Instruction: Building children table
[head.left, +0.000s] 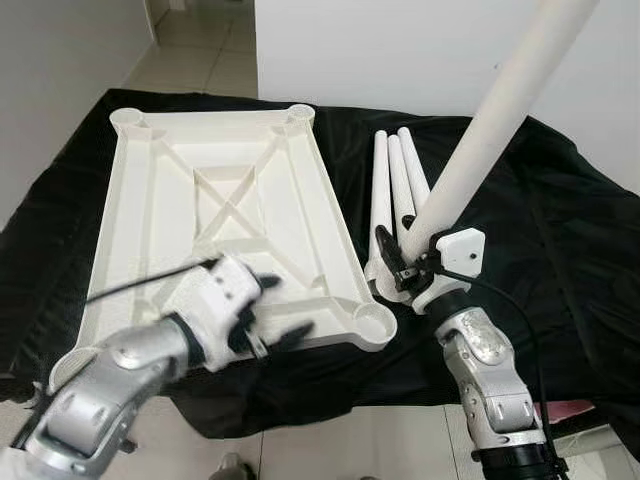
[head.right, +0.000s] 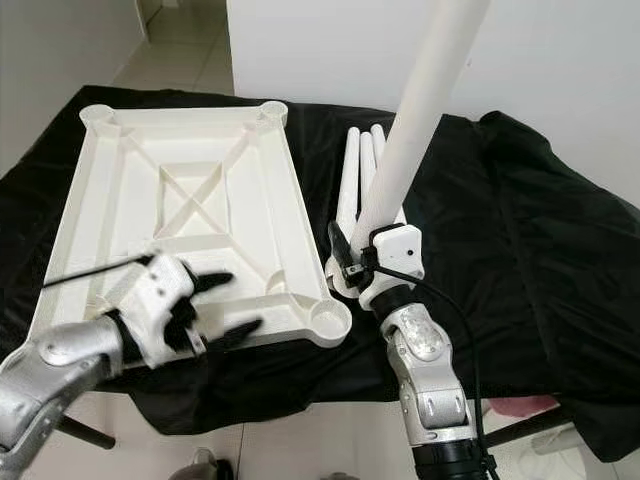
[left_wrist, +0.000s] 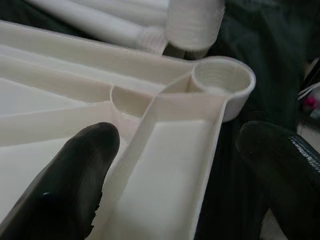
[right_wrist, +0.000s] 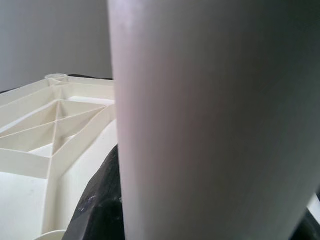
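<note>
Four round sockets mark the corners of a white plastic tabletop (head.left: 225, 210), which lies upside down on a black cloth (head.left: 560, 250) and shows raised ribs crossing in an X. The cloth extends well to the right of the tabletop, wrinkled and bare. Pale floor tiles (head.left: 200, 50) run beyond the far edge. Three smooth white table legs (head.left: 395, 185) lie side by side just right of the tabletop. The right gripper (head.left: 408, 262) clamps a fourth leg (head.left: 490, 130) near its lower end, holding it steeply tilted, its top leaning up and right; the lower end sits just beside the near right socket (head.left: 372, 322). The left gripper (head.left: 272, 318) hovers over the tabletop's near edge, black fingers (left_wrist: 75, 175) spread wide astride a rib.
</note>
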